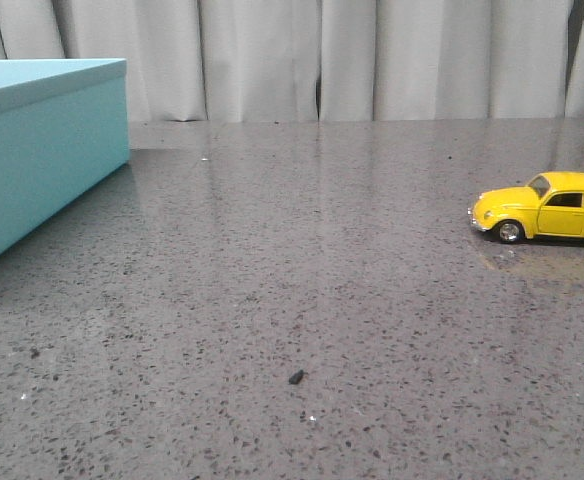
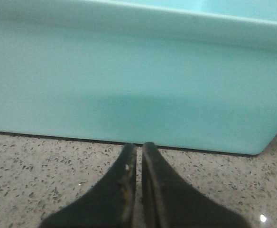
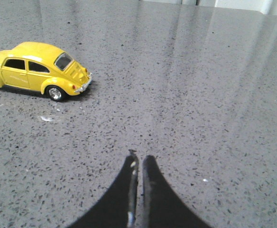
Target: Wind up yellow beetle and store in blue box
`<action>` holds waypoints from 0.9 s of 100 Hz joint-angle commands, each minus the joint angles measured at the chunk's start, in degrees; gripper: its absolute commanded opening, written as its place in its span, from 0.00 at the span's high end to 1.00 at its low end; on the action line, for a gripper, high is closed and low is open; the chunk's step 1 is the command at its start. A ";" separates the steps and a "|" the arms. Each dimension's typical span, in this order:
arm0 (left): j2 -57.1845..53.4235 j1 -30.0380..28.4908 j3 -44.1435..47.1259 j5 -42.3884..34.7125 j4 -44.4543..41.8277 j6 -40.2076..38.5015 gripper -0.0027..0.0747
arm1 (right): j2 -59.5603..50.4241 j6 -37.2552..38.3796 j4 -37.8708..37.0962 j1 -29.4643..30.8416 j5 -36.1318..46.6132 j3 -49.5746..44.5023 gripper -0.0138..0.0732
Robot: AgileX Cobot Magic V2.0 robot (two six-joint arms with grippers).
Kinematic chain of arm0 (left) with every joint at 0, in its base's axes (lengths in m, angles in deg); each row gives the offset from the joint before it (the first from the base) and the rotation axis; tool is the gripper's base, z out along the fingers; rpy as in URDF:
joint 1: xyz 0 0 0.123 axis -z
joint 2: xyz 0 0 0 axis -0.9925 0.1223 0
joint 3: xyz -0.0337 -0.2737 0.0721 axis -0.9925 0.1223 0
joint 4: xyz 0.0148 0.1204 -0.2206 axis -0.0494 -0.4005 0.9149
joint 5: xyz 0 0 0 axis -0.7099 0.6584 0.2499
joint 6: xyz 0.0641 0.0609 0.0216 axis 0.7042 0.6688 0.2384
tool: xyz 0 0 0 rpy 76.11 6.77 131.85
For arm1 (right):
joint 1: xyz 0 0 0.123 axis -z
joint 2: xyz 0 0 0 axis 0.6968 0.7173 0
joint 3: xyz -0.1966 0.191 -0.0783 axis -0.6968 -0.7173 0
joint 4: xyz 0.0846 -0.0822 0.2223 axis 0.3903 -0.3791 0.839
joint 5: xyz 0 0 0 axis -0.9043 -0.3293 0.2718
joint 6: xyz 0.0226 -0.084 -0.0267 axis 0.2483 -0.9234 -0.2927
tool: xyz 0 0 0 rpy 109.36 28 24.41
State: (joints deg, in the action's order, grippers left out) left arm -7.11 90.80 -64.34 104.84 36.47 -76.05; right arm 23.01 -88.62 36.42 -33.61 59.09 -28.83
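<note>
Both my pairs of fingers pressed together and empty, left fingers (image 2: pixel 139 151) facing blue box (image 1: pixel 42 150), yellow beetle (image 1: pixel 547 207) on worktop (image 1: pixel 302 290) near right fingers (image 3: pixel 138 162).

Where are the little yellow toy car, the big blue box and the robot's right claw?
Small glossy yellow toy Beetle car (image 1: pixel 544 208): front view, on its side door.
Large turquoise-blue rectangular box (image 1: pixel 42 160): front view, on its long side wall.
Right claw (image 3: pixel 139 164): right wrist view, between its closed black fingertips.
</note>
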 commanded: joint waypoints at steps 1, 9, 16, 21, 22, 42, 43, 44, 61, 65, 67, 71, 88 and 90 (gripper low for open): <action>-1.91 -0.05 2.34 -1.19 0.36 -0.25 0.99 | -0.93 -0.22 -0.82 0.30 1.53 -1.25 0.90; -1.91 -0.05 2.34 -1.19 0.36 -0.25 0.99 | -0.93 -0.22 -0.82 0.30 1.53 -1.25 0.90; -1.91 -0.05 2.34 -1.19 0.36 -0.25 0.99 | -0.93 -0.22 -0.82 0.30 1.53 -1.25 0.90; -1.91 -0.05 2.34 -1.19 0.36 -0.25 0.99 | -0.93 -0.22 -0.82 0.30 1.53 -1.25 0.90; -1.91 -0.05 2.34 -1.19 0.36 -0.25 0.99 | -0.93 -0.22 -0.82 0.30 1.53 -1.25 0.90; -1.91 -0.05 2.34 -1.46 0.08 -0.25 0.99 | -0.93 -0.22 -0.82 0.30 1.53 -1.25 0.90; -1.91 -0.05 2.34 -1.48 -0.08 -0.14 0.99 | -0.93 -0.22 -0.82 0.30 1.53 -1.25 0.90; -1.91 -0.05 2.34 -1.48 -0.24 -0.14 0.99 | -0.93 -0.22 -0.82 0.30 1.53 -1.25 0.90; -1.91 -0.05 2.34 -5.72 -1.26 -0.14 0.99 | -0.93 -0.22 -0.82 0.30 1.53 -1.25 0.90; -1.91 -0.05 2.34 -7.55 0.05 -0.14 0.99 | -0.93 -0.22 -0.67 0.30 1.53 -1.25 0.90; -1.91 -0.05 2.34 -7.98 0.74 -0.14 0.99 | -0.93 -0.22 -0.35 0.30 1.53 -1.25 0.90; -1.91 -0.05 2.34 -9.00 2.97 -0.14 0.99 | -0.93 -0.22 0.52 0.30 1.53 -1.25 0.90; -1.91 -0.05 2.34 -10.76 4.37 -0.14 0.99 | -0.93 -0.22 7.57 0.30 1.53 -1.25 0.90; -1.91 -0.05 2.34 -11.25 4.37 -0.14 0.99 | -0.93 -0.22 7.59 0.30 1.53 -1.25 0.90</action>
State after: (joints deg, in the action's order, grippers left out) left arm -7.11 90.80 -64.34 99.64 39.93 -76.05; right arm 23.01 -88.62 41.38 -33.61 58.96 -28.83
